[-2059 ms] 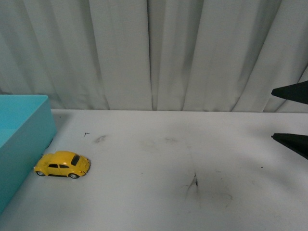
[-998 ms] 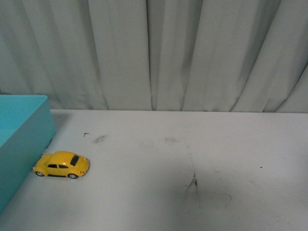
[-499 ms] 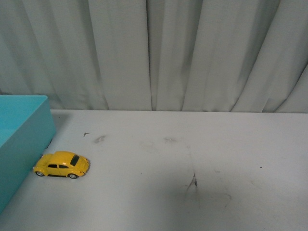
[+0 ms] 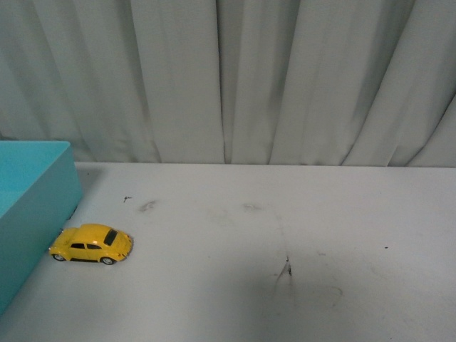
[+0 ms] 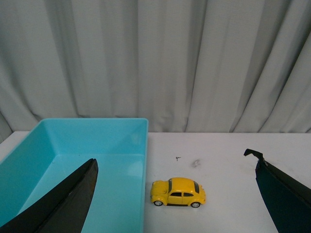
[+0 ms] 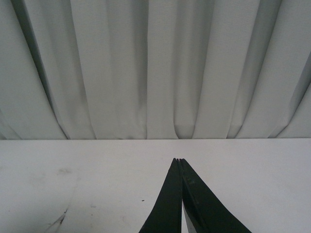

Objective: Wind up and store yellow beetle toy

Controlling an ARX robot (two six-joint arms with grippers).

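The yellow beetle toy [image 4: 90, 244] stands on its wheels on the white table, close beside the wall of the teal bin [image 4: 32, 214] at the left. The left wrist view shows the same toy [image 5: 178, 192] next to the bin [image 5: 73, 145], between the wide-spread black fingers [image 5: 68, 204] of my open left gripper [image 5: 175, 194], which points toward it without touching. My right gripper [image 6: 179, 162] is shut with nothing in it, over bare table. Neither arm appears in the front view.
A grey curtain [image 4: 228, 78] hangs along the far edge of the table. The white tabletop [image 4: 285, 235] carries a few dark scuff marks [image 4: 286, 271] near its middle. The inside of the teal bin [image 5: 97, 165] shows nothing in it.
The right gripper's black fingers, seen open at the front view's right edge two seconds ago, have left that view. The toy and the bin have not moved.
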